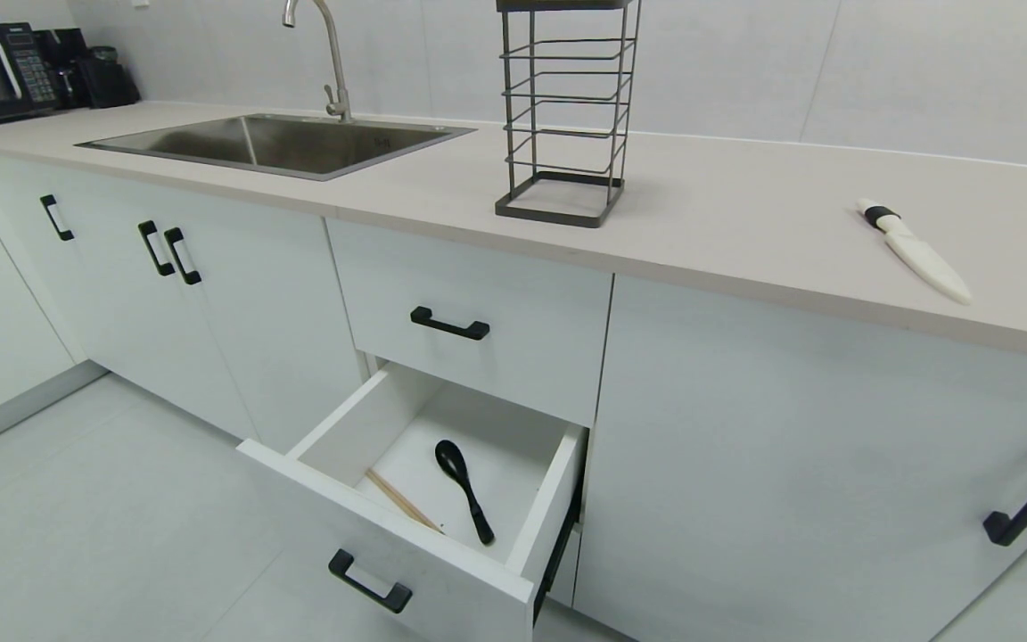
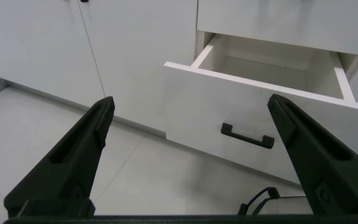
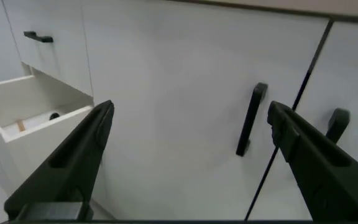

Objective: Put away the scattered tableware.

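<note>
Left tool [image 2: 189, 102] gapes facing drawer [image 2: 253, 102]; head view reveals spoon [image 1: 467, 495] inside.

The right claw [image 3: 190, 109], its two black fingers spread wide apart, faces a white cabinet door [image 3: 166, 81] with an upright black handle [image 3: 250, 119]. Beside the door, an open white drawer [image 3: 39, 122] holds a small dark object [image 3: 55, 116], mostly hidden.
</note>
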